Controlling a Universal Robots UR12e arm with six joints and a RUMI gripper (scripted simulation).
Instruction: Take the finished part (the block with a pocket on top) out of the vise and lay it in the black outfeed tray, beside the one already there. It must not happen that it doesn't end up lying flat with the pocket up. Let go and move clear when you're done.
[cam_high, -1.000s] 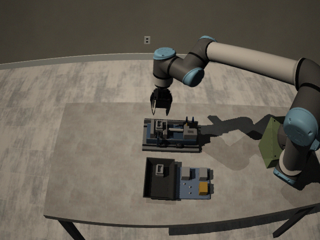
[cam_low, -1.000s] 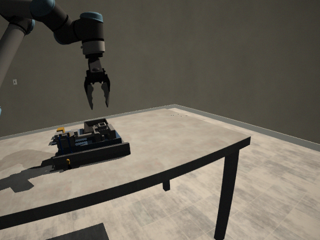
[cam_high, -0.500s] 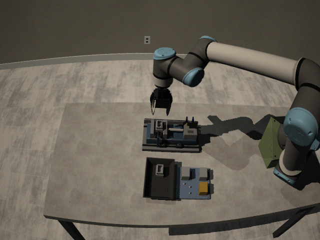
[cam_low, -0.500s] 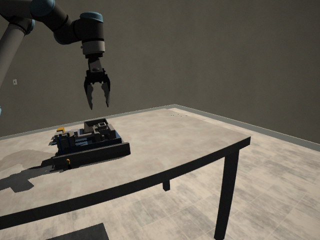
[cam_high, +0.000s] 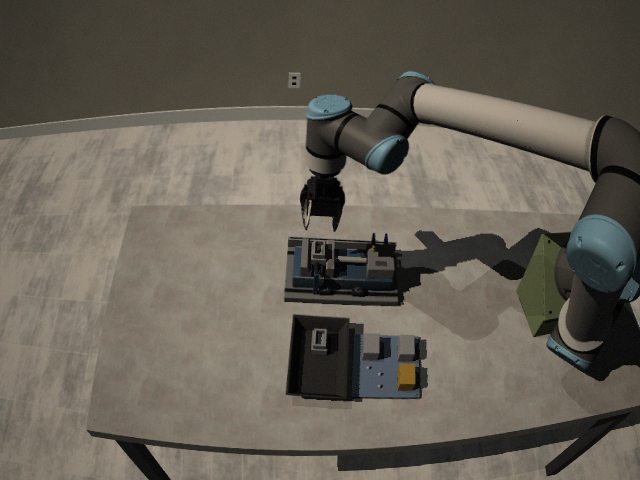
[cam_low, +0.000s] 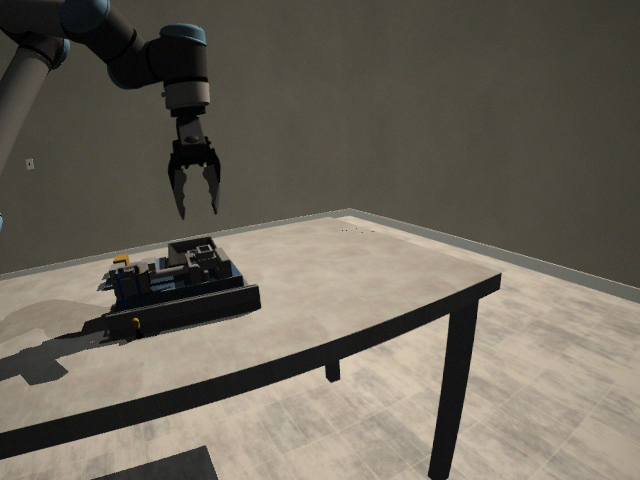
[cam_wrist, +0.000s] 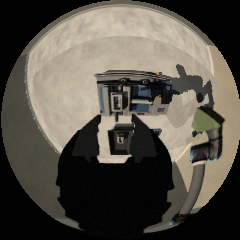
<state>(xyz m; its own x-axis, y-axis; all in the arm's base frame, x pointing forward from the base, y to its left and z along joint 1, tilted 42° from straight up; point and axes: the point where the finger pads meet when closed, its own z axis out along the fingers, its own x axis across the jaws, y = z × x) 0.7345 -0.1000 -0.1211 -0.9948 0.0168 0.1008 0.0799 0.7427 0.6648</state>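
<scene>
In the vise (cam_high: 341, 271) on the tabletop (cam_high: 206, 320) sits the finished part (cam_high: 316, 251). It looks hard and heavy; grab its flat sides. High above, the claw (cam_high: 321, 223) hangs half open, holding nothing.

A broad grey-beige surface (cam_high: 206, 320) on dark legs carries a dark vise fixture on a base plate (cam_high: 341, 297) toward the back, a black outfeed tray (cam_high: 298, 361) just beside a blue fixture plate (cam_high: 385, 379) nearer the front, and a green wedge-shaped arm pedestal (cam_high: 537, 289) at the right.
</scene>
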